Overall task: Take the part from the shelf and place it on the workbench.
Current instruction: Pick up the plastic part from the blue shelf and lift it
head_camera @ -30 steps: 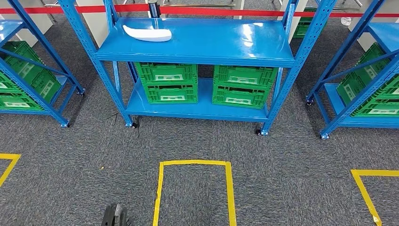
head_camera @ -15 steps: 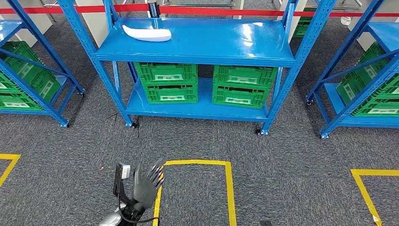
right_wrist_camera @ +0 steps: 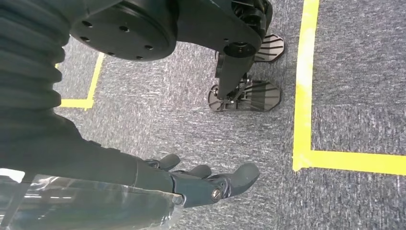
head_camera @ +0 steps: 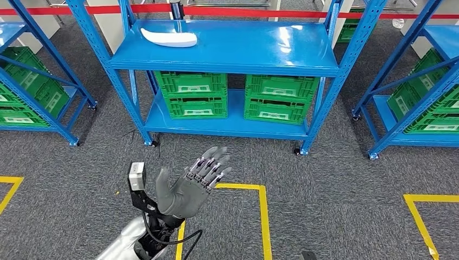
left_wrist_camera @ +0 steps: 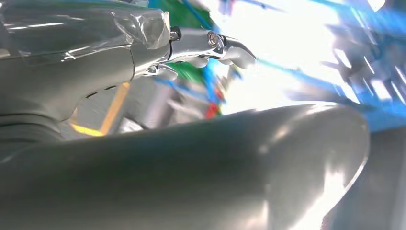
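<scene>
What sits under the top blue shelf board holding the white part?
Four green plastic crates, in two stacks of two, stand on the lower blue board. Their contents are hidden by the top shelf board.

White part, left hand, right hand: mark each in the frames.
white part (head_camera: 169, 38), head view, middle of its top face, on the upper shelf.
left hand (head_camera: 187, 189), head view, middle of the palm.
right hand (right_wrist_camera: 201, 184), right wrist view, on the fingers.

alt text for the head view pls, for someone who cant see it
The robot's left hand is raised with fingers spread, holding nothing, over grey carpet marked with yellow tape. Ahead stands a blue shelf with a white part on its top level and green crates below.
</scene>
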You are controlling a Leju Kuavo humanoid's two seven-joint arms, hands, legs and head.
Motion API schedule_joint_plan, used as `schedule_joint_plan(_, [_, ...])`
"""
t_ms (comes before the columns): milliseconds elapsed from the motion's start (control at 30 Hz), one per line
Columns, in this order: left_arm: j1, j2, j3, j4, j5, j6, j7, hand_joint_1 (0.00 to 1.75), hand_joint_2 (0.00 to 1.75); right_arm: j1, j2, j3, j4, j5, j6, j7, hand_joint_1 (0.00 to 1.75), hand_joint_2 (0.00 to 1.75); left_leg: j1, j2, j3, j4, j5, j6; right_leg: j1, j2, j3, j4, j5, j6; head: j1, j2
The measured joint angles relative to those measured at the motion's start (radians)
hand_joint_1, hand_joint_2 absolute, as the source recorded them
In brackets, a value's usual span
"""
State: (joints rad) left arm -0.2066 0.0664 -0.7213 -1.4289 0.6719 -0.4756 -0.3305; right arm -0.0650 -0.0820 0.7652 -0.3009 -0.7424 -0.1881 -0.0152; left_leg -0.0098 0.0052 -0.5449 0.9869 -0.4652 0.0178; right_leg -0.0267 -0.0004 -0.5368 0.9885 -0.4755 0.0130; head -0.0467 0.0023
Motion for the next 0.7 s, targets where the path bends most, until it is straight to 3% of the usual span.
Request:
schedule_joint_plan(233, [-0.058,0.008,-0.059,-0.150,-0.003,-0.119,-0.045,0.00,0.00,-0.015,-0.006,0.040,0.013,-0.042,-0.004,-0.006,0.00,1.75,-0.002,-0.001,-0.007,0.010,-0.003,0.006,-0.007,0.000,-0.002,-0.002,0.006,0.009,-0.001,0.000])
schedule_joint_plan(300, [-0.068,0.010,-0.066,-0.174,-0.009,-0.124,-0.052,0.00,0.00,-0.017,-0.006,0.046,0.016,-0.046,-0.011,0.008,0.00,0.87,0.000,0.000,-0.002,-0.003,0.005,0.016,-0.005,0.000,-0.001,-0.007,0.009,0.015,0.000,0.000])
schedule_joint_plan(367, [-0.076,0.010,-0.072,-0.191,-0.013,-0.123,-0.056,0.00,0.00,-0.019,-0.008,0.051,0.020,-0.047,-0.018,0.023,0.00,0.00,0.004,0.003,0.013,-0.032,0.023,0.031,-0.001,0.000,-0.015,0.017,-0.006,0.014,0.001,0.000])
schedule_joint_plan(400, [-0.078,0.010,-0.075,-0.196,-0.014,-0.122,-0.058,0.00,0.00,-0.019,-0.010,0.053,0.021,-0.047,-0.021,0.030,0.00,0.00,0.007,0.005,0.020,-0.044,0.031,0.037,0.000,0.000,-0.034,0.056,-0.025,0.010,0.004,0.000])
schedule_joint_plan(467, [-0.080,0.010,-0.080,-0.199,-0.019,-0.119,-0.059,0.00,0.00,-0.019,-0.012,0.057,0.025,-0.046,-0.025,0.042,0.00,0.00,0.005,0.007,0.016,-0.046,0.035,0.041,0.000,0.000,-0.100,0.186,-0.076,0.003,0.007,0.000])
schedule_joint_plan(533, [-0.076,0.011,-0.083,-0.199,-0.023,-0.114,-0.061,0.00,0.00,-0.019,-0.014,0.059,0.030,-0.046,-0.036,0.061,0.00,0.00,0.004,0.007,0.011,-0.042,0.034,0.040,-0.002,0.000,-0.146,0.269,-0.094,0.011,0.009,0.000])
schedule_joint_plan(567, [-0.075,0.011,-0.084,-0.199,-0.024,-0.112,-0.063,0.00,0.00,-0.019,-0.015,0.059,0.032,-0.047,-0.044,0.072,0.00,0.00,0.005,0.006,0.010,-0.037,0.032,0.036,-0.005,0.000,-0.139,0.249,-0.078,0.021,0.010,0.000])
schedule_joint_plan(633, [-0.074,0.011,-0.086,-0.199,-0.027,-0.110,-0.067,0.00,0.00,-0.021,-0.018,0.060,0.035,-0.049,-0.054,0.093,0.00,0.00,0.008,0.006,0.003,-0.017,0.022,0.024,-0.012,-0.003,-0.082,0.124,-0.022,0.041,0.010,0.000])
schedule_joint_plan(667, [-0.074,0.011,-0.086,-0.200,-0.028,-0.108,-0.068,0.00,0.00,-0.022,-0.018,0.060,0.036,-0.049,-0.057,0.101,0.00,0.00,0.008,0.005,-0.003,-0.003,0.015,0.016,-0.014,-0.003,-0.055,0.066,0.000,0.044,0.012,0.000])
schedule_joint_plan(700, [-0.073,0.011,-0.087,-0.202,-0.031,-0.105,-0.071,0.00,0.00,-0.024,-0.017,0.060,0.036,-0.049,-0.059,0.108,0.00,0.00,0.006,0.005,-0.011,0.009,0.009,0.009,-0.014,-0.002,-0.041,0.034,0.010,0.038,0.013,0.000])
